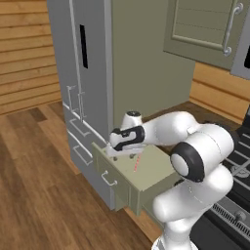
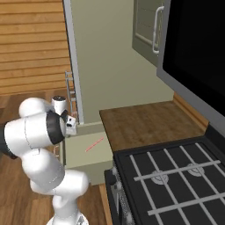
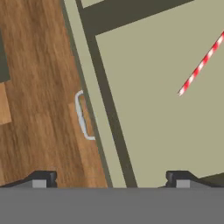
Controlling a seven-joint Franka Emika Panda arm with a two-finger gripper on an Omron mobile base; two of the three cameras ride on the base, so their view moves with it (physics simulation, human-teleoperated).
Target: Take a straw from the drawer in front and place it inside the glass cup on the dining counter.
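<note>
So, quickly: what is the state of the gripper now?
Gripper: open, holding nothing, above the drawer; straw lies loose inside.

The straw (image 3: 201, 64) has red and white candy-cane stripes, looks pinkish from further back. The drawer (image 1: 151, 171) is sage green all over with a little silver handle (image 3: 83, 116). Floor (image 1: 34, 195) is warm brown planks, fridge (image 1: 80, 73) is plain grey, arm (image 1: 195, 161) is white with dark joints.

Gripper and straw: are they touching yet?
Apart. In the hand view the open gripper has its fingertips at the bottom, while the straw lies on the drawer floor, well away.
</note>
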